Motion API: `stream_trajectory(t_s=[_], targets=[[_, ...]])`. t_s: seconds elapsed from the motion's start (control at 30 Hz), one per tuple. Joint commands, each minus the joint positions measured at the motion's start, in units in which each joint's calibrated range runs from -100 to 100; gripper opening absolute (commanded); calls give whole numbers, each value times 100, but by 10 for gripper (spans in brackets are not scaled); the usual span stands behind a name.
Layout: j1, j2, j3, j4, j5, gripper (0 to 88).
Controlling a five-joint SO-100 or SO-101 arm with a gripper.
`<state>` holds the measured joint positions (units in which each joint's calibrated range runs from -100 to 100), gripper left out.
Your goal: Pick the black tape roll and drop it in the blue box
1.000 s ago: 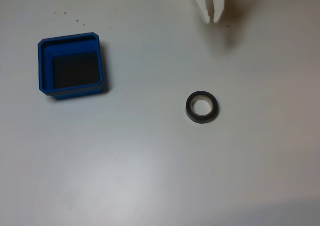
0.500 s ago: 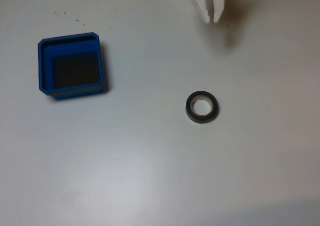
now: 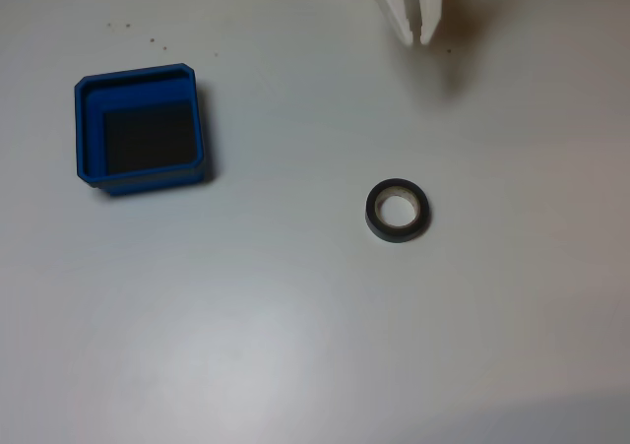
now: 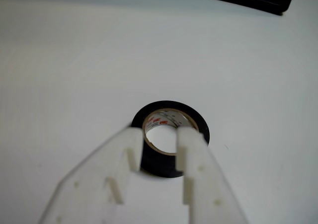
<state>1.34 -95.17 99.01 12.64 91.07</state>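
A: Fixed view: white plastic gripper (image 3: 418, 35) at top edge, well apart from small black tape roll (image 3: 398, 210) right of centre; square blue plastic box (image 3: 139, 129) upper left.

B: Wrist view?

A: Jaws slightly parted, empty, framing the roll (image 4: 171, 134). If lowered misaligned, a finger may nudge it away.

You see the black tape roll (image 4: 170, 160) with a smooth, slightly glossy black outer band, while its inner core looks like pale matt cardboard or paper printed with small red and dark marks (too small to read). The blue box (image 3: 87, 129) looks like moulded plastic, bright and smooth, with a dull, dark floor. The gripper (image 4: 159, 139) fingers (image 4: 191, 149) look like white matt plastic, with a faintly grainy surface. The table (image 3: 295, 346) is pale, smooth and matt, with soft light sheen.
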Motion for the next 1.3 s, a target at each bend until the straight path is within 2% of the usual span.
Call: stream_trajectory(t_s=[0.0, 1.27], targets=[[18, -341, 81, -118, 35, 7], [-21, -315, 72, -118, -9, 7]])
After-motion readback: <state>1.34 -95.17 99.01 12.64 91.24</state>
